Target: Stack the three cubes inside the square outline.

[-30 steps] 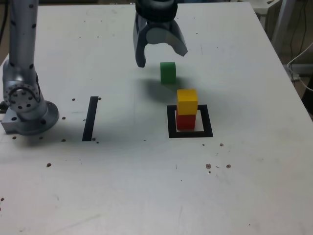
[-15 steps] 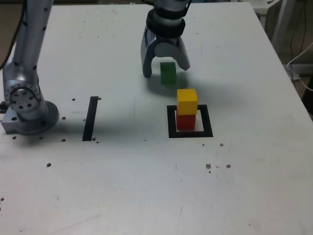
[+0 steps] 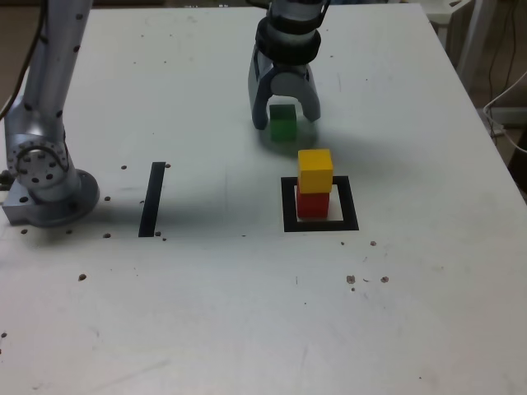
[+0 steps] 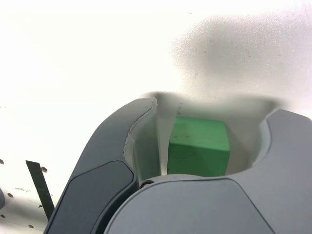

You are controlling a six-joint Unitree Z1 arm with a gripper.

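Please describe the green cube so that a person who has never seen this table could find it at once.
On the white table, find the black tape square holding a yellow cube on a red cube. Just behind it, the green cube sits between the gripper jaws. It is the only cube outside the square.

1. No text, label, brand, number or sign could be read anywhere in either view.
2. The table [image 3: 247, 313] carried only plain black tape marks and small dark specks, none forming letters.
3. The cubes and the arm showed bare, unmarked surfaces.
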